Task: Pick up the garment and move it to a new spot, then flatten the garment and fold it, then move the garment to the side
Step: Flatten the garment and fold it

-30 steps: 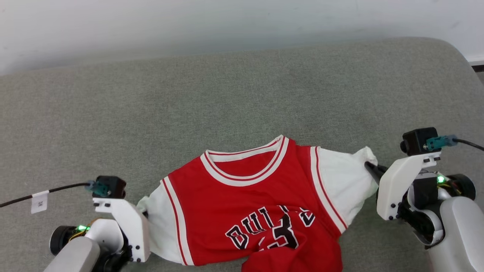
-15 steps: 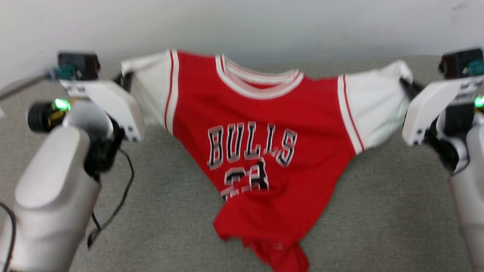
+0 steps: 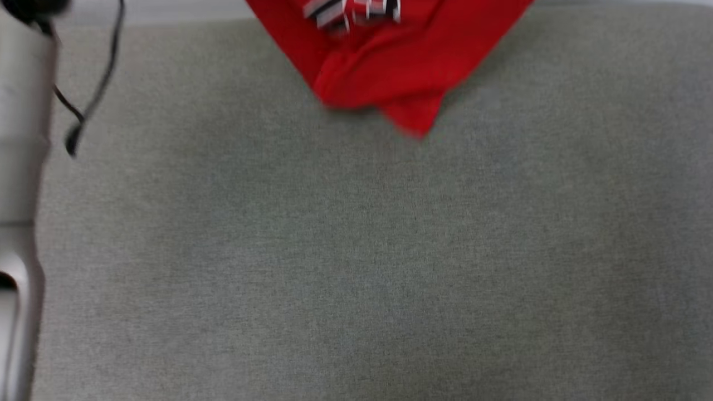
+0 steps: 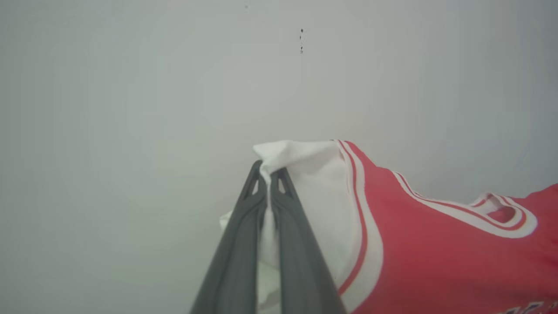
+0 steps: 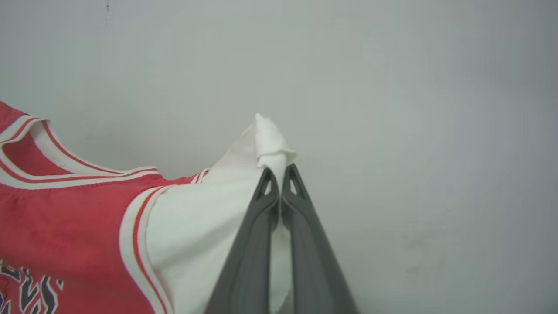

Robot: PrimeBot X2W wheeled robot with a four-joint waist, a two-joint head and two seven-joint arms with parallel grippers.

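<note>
The garment (image 3: 390,61), a red jersey with white sleeves, hangs in the air; its red lower hem dangles at the top of the head view above the grey couch. In the left wrist view my left gripper (image 4: 268,174) is shut on one white sleeve of the garment (image 4: 436,253). In the right wrist view my right gripper (image 5: 277,174) is shut on the other white sleeve of the garment (image 5: 69,226). The shirt stretches between both grippers in front of a pale wall, its striped neckline sagging in the middle.
The grey fabric couch surface (image 3: 356,250) spreads below the hanging hem. My pale left arm (image 3: 19,167) runs along the left edge of the head view with a black cable (image 3: 94,89) hanging beside it. A pale wall (image 4: 174,87) stands behind.
Both grippers have lifted the shirt by its sleeves off the couch and upward. The shirt's top and both grippers have gone out past the top of the head view.
</note>
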